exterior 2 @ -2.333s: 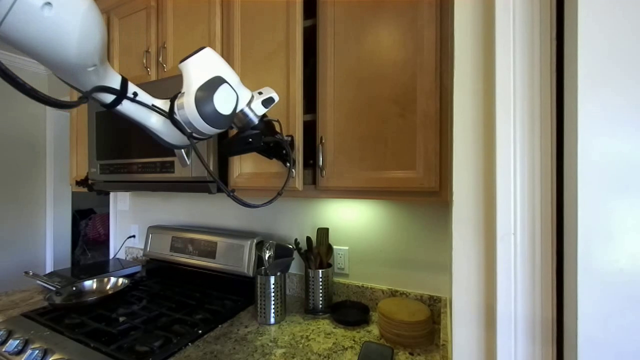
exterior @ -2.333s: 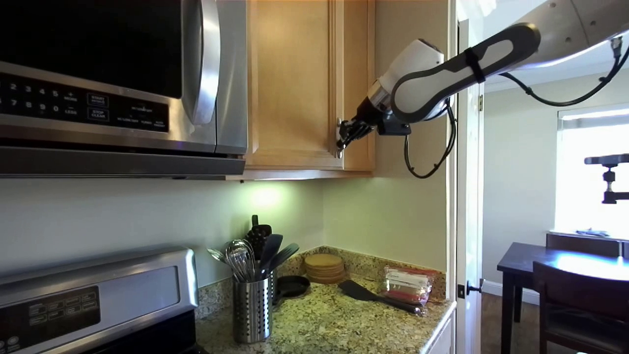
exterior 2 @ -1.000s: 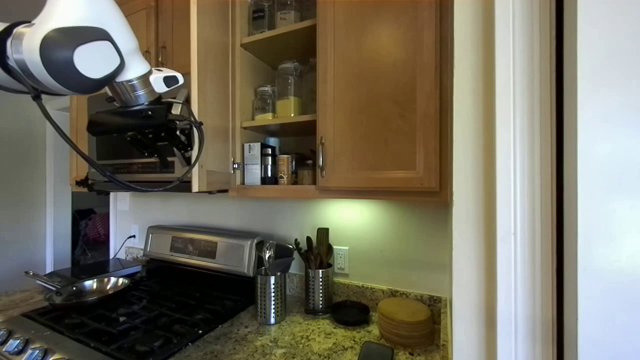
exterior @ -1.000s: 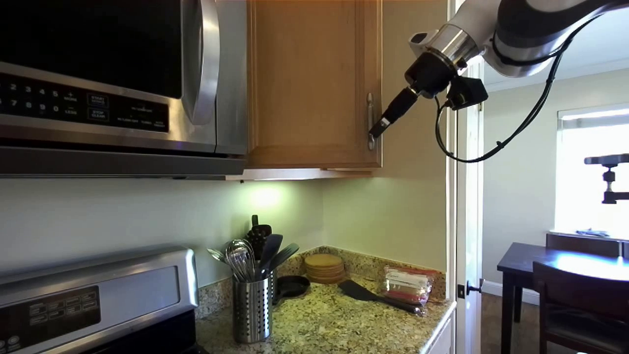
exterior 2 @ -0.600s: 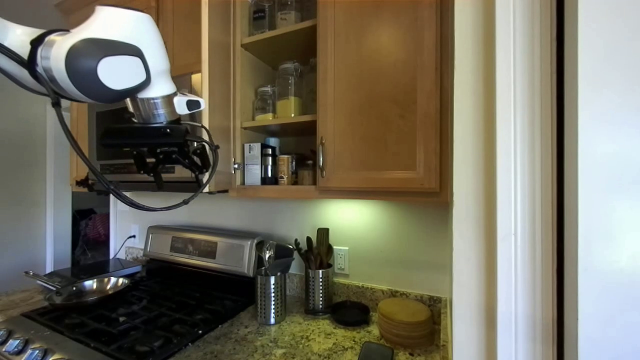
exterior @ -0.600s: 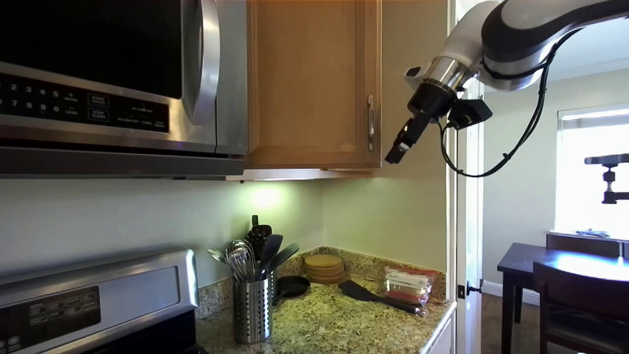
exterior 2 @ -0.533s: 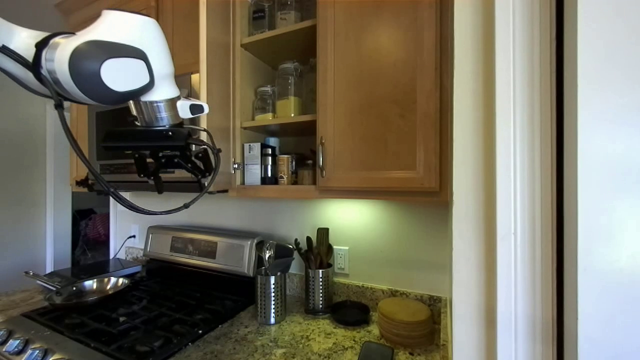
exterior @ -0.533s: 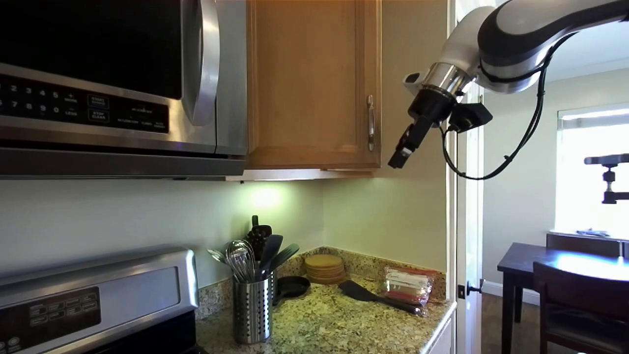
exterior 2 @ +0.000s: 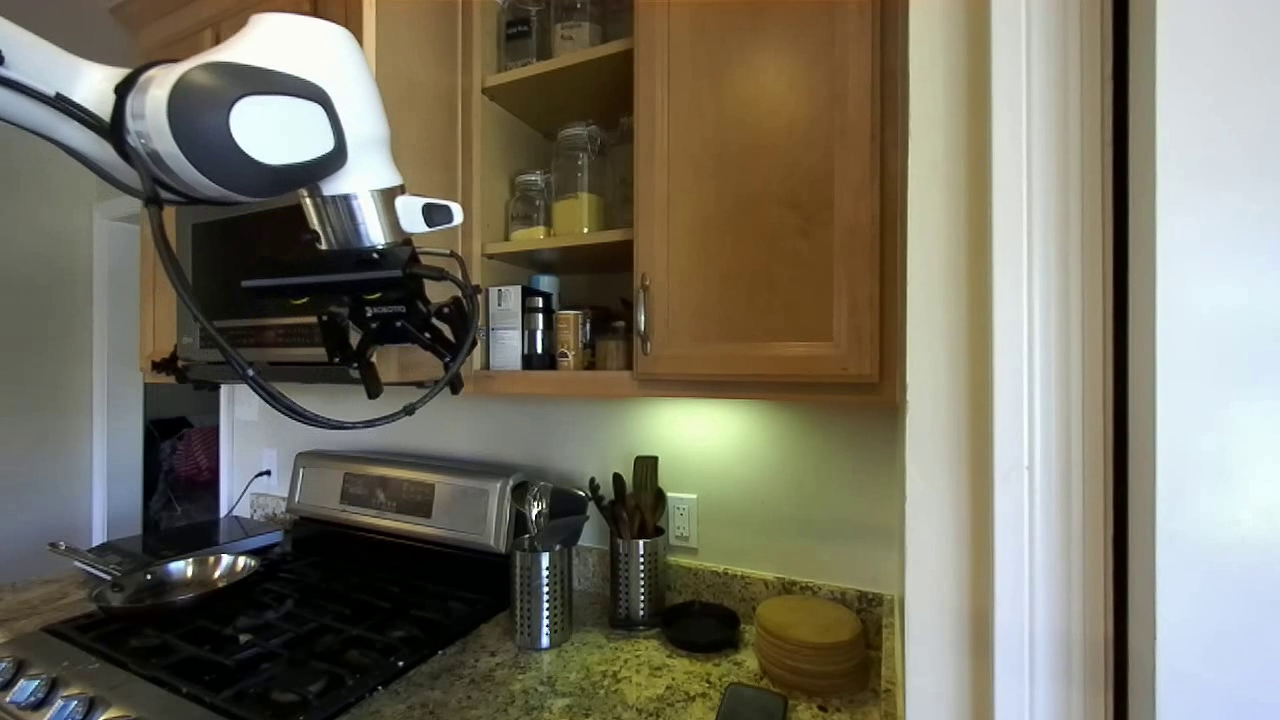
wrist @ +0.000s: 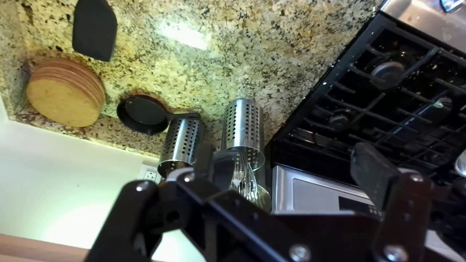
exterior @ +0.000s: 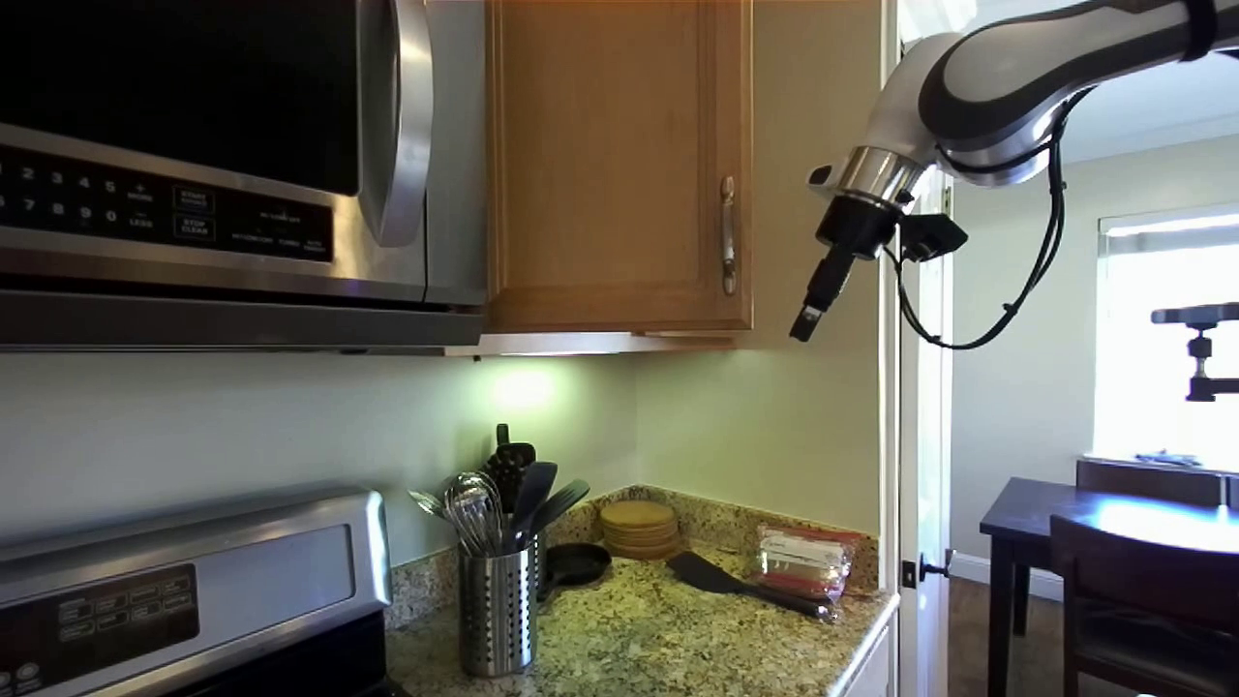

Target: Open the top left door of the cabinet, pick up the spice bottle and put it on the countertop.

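The top left door of the cabinet stands wide open. In an exterior view its outer face and the silver handle show. The spice bottle, yellowish-orange, stands upright on the bottom shelf, between a dark silver-topped cylinder and glass jars; the wrist view does not show it. My gripper hangs in the air outside the cabinet, left of the bottom shelf in that view and apart from the handle. Its fingers are spread, with nothing between them. Below lies the speckled countertop.
The twin door is closed. Steel utensil holders, a small black pan and a stack of round boards stand on the countertop. The microwave and the stove are beside the cabinet. Glass jars fill upper shelves.
The door has swung from slightly ajar to wide open. My gripper has left the handle, opened, dropped lower and tilted downward, lately drifting toward the open shelves.
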`<control>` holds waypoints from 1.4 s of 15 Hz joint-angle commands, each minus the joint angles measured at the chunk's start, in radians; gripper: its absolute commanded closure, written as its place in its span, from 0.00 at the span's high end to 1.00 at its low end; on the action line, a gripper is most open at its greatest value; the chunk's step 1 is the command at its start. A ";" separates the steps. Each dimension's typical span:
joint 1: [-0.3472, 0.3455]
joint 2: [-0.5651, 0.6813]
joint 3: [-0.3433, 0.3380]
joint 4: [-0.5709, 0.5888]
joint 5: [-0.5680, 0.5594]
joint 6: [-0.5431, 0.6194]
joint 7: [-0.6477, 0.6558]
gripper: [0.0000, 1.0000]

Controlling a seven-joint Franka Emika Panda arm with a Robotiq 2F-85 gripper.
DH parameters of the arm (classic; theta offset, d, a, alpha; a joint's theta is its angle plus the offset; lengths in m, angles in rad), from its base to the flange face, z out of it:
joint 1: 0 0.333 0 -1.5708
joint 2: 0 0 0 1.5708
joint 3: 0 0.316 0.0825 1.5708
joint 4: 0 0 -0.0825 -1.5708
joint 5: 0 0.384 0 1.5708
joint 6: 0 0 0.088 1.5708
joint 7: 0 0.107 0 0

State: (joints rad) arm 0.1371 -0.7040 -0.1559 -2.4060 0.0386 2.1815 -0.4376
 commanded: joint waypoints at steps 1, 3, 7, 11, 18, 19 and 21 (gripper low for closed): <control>-0.030 0.049 0.028 0.070 0.001 0.068 0.068 0.68; -0.023 0.065 0.039 0.096 0.011 0.137 0.093 0.54; 0.003 0.120 0.068 0.138 0.025 0.246 0.111 0.27; 0.023 0.157 0.092 0.170 0.034 0.281 0.104 0.08; 0.132 0.147 0.081 0.201 0.118 0.227 0.010 0.08; 0.155 0.145 0.081 0.201 0.138 0.222 -0.012 0.08; 0.198 0.145 0.078 0.202 0.177 0.211 -0.054 0.07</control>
State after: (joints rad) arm 0.2717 -0.5474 -0.0564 -2.2122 0.1556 2.4329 -0.4182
